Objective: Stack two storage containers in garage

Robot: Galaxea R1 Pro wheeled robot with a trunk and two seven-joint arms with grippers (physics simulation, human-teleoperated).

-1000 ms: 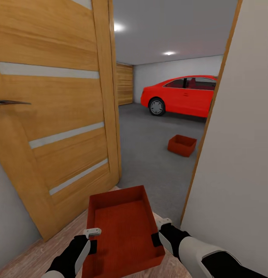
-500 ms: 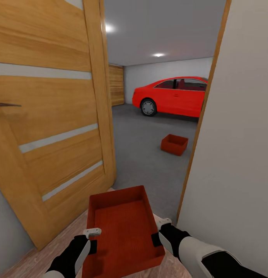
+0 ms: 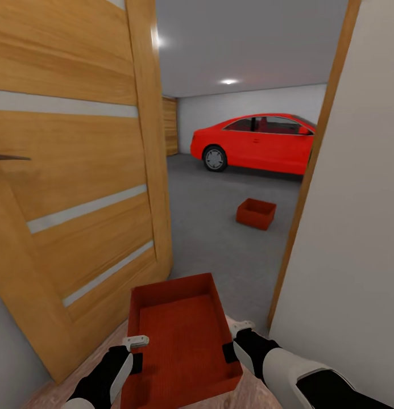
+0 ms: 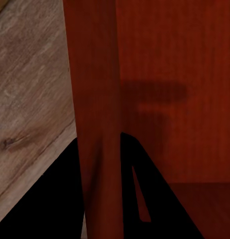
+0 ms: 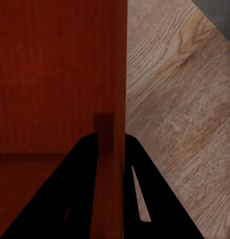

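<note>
Shallow red-orange container [image 3: 182,341] is carried at the doorway over the wood-plank floor [image 5: 179,114], left gripper [image 3: 135,352] and right gripper [image 3: 233,342] each clamped on a side wall, while the deeper container [image 3: 256,213] sits on the grey garage floor [image 3: 219,227] near the red car [image 3: 253,142].

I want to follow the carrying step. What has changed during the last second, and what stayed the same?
Only the camera moved: the whole picture shifted as the robot advanced and turned at the doorway, so the door looms closer. The tray kept its place between the left gripper and right gripper, jaws shut on its side walls. The box still sits on the garage floor near the car.
</note>
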